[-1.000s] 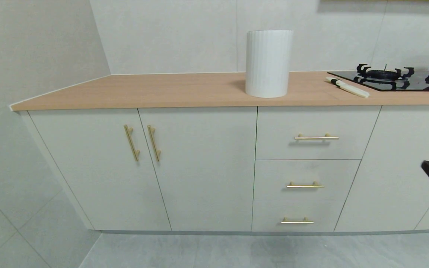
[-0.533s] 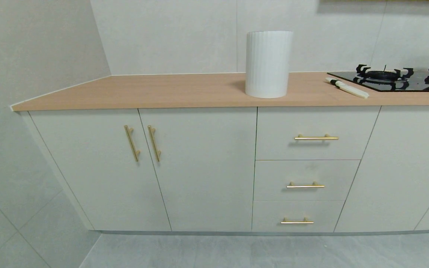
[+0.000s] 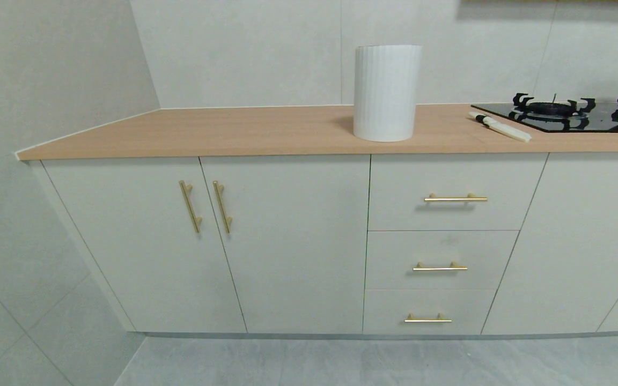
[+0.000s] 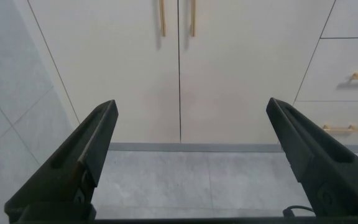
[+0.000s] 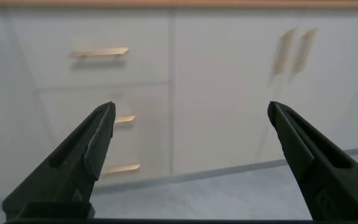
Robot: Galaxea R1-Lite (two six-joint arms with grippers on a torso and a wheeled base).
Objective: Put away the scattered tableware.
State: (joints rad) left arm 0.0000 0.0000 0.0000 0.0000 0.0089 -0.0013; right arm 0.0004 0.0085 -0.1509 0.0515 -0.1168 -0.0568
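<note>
Left gripper (image 4: 190, 106) is facing forward, its jaws spread wide apart and empty; right gripper (image 5: 190, 107) is posed the same, jaws equally wide

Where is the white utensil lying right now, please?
The white utensil lies on the countertop, right side of the head view, between the ribbed canister and the black hob.

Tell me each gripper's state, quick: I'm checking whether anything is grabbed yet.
Left gripper: open, holding nothing.
Right gripper: open, holding nothing.
</note>
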